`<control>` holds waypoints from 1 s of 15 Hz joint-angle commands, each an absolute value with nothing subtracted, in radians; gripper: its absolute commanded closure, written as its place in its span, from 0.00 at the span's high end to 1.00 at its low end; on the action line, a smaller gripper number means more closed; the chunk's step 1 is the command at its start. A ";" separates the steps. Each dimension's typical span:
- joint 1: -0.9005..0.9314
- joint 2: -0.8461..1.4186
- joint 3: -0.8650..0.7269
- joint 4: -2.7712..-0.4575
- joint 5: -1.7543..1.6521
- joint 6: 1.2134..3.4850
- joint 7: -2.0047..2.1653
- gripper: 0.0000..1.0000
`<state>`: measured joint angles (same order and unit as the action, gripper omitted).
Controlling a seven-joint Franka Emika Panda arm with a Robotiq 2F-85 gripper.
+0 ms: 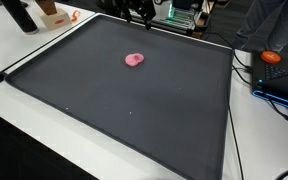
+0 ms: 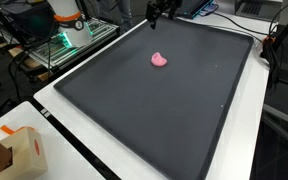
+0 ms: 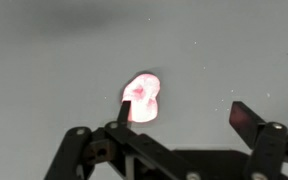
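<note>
- Nearest the wrist camera: your black two-finger gripper (image 3: 184, 108). The jaws are spread wide, released, with nothing between them.
- Finger count: two. The left fingertip overlaps the pink piece in the wrist view, and the right fingertip sits over bare mat, well off to the side.
- You've got one small pink lumpy object (image 3: 142, 98), with no second one anywhere on the mat.
- Its look: rounded, uneven outline and bubblegum pink in both exterior views (image 1: 135, 60) (image 2: 159, 60). In the wrist view it's blown out to near white in the middle and red-pink at the edges. I can't tell the material.
- Its location: it lies flat on the large dark grey square mat with a raised rim (image 1: 134, 110) (image 2: 164, 110), in the far half, towards the gripper's side.
- In both exterior views the gripper (image 1: 137, 12) (image 2: 162, 12) hangs at the mat's far edge, apart from the pink object and not touching it.
- One mat, on a white table (image 1: 24, 130).
- Off the mat: one orange round item (image 1: 272, 57) beside cables, and one pale beige box (image 2: 24, 150) at the table corner.
</note>
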<state>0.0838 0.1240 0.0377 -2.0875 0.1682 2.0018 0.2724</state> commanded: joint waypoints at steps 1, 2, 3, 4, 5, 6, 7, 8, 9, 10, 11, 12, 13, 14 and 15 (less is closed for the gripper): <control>0.096 0.063 0.068 -2.132 0.118 1.982 0.143 1.00; 0.100 0.056 0.077 -2.135 0.108 1.983 0.107 1.00; 0.103 0.050 0.084 -2.139 0.096 1.983 0.069 1.00; 0.105 0.044 0.091 -2.141 0.086 1.986 0.030 1.00; 0.108 0.041 0.097 -2.142 0.076 1.989 -0.010 1.00; 0.112 0.039 0.103 -2.143 0.064 1.993 -0.048 1.00; 0.114 0.037 0.108 -2.143 0.051 1.994 -0.088 1.00; 0.116 0.036 0.112 -2.142 0.037 1.999 -0.127 1.00; 0.111 0.068 0.107 -2.106 0.072 1.991 -0.063 1.00; 0.113 0.067 0.110 -2.106 0.064 1.991 -0.087 1.00; 0.115 0.066 0.112 -2.106 0.060 1.991 -0.101 1.00; 0.115 0.066 0.112 -2.106 0.058 1.991 -0.107 1.00; 0.115 0.066 0.112 -2.106 0.057 1.991 -0.111 1.00; 0.115 0.066 0.112 -2.106 0.056 1.991 -0.114 1.00; 0.115 0.066 0.112 -2.106 0.056 1.991 -0.116 1.00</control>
<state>0.1172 0.0660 0.1097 -2.1078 0.0566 1.9936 -0.1172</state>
